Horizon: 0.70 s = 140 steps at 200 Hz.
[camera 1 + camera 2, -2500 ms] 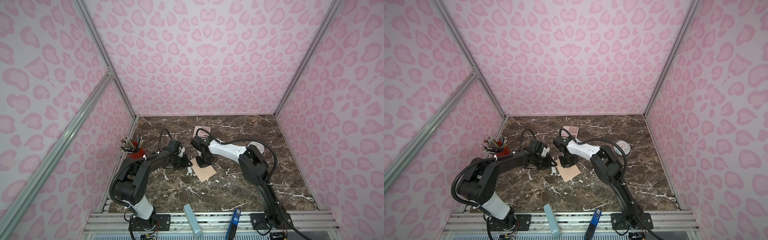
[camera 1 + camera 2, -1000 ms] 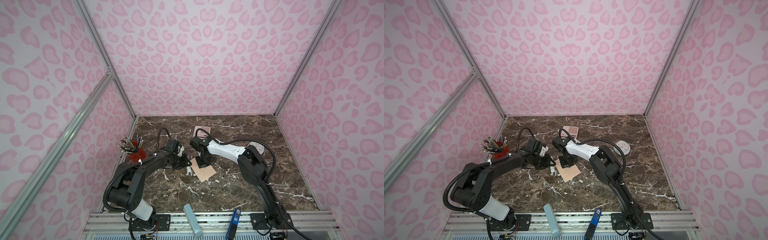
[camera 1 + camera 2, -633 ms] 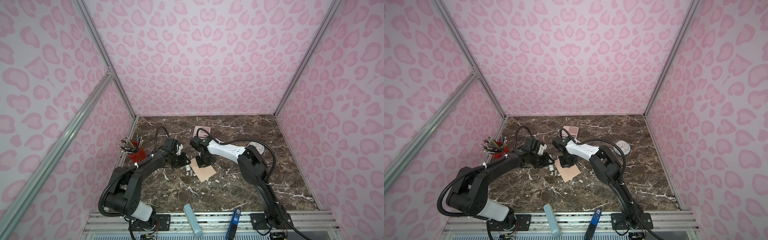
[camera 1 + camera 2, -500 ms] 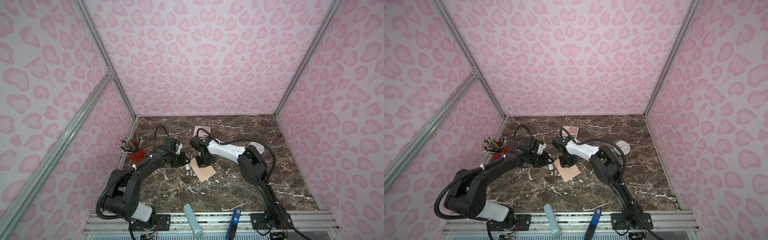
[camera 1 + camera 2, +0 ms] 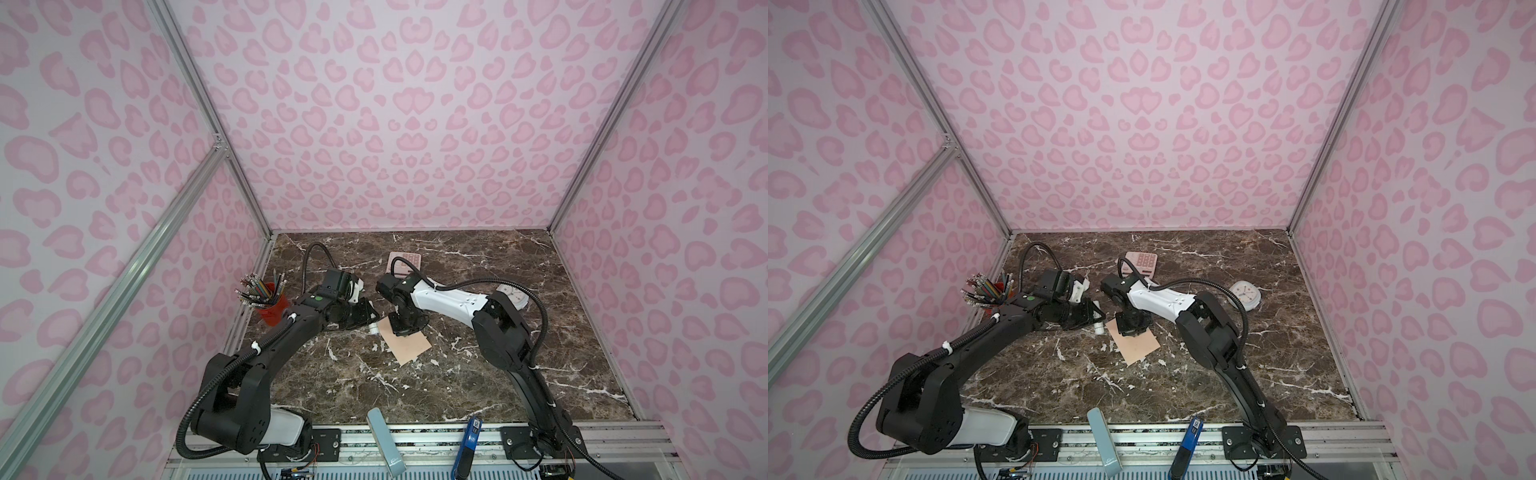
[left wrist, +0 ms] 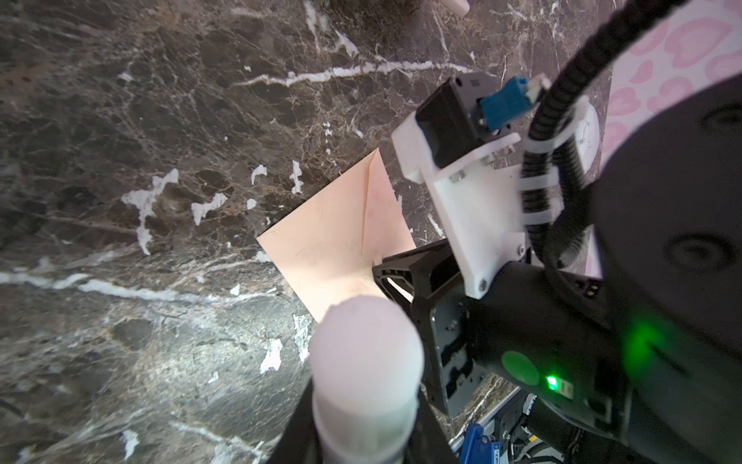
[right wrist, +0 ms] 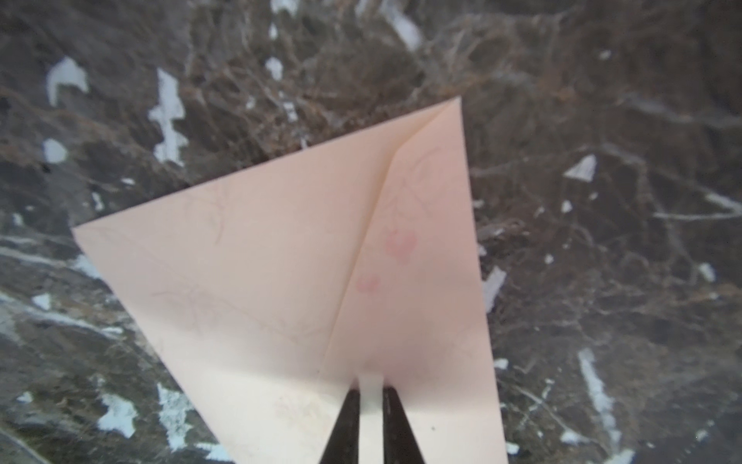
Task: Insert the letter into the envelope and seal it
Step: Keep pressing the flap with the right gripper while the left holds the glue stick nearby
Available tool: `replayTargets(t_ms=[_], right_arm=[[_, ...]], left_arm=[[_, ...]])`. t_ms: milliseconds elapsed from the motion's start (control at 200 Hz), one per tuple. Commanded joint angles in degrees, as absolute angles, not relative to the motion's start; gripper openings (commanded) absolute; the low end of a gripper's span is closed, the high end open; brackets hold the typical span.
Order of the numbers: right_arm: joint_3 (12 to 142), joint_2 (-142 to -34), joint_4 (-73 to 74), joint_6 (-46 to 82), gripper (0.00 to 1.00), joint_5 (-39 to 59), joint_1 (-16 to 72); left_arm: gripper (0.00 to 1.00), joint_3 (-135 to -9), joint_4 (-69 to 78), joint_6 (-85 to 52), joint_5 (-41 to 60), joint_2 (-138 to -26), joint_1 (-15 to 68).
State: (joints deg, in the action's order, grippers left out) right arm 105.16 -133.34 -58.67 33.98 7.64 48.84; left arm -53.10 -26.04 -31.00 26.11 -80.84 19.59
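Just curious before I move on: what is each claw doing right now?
Left gripper: closed on a white cylinder.
Right gripper: barely open, tips over the envelope, nothing visibly gripped.

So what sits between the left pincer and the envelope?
A white round-tipped stick, gripped by the left pincer and pointing at the envelope; clearest in the left wrist view, also in both top views.

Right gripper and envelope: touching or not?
Touching. The right wrist view shows the right gripper with both fingertips planted on the envelope where its folds meet, with no gap or shadow between them and the paper.
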Motion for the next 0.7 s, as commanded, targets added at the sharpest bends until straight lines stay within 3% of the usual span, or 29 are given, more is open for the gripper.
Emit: replayTargets(t_ms=[0,695], right_arm=[[103.1,-141.7,-54.7,34.9,0.16,19.6,50.2],[104.1,-142.8,-54.2,35.6,0.26,19.8,51.1]], left_arm=[[0.04,-54.0,-27.4,-30.0,25.5,-79.9,19.5],[0.04,-53.5,-28.3,-30.1,24.9,-77.4,19.5]])
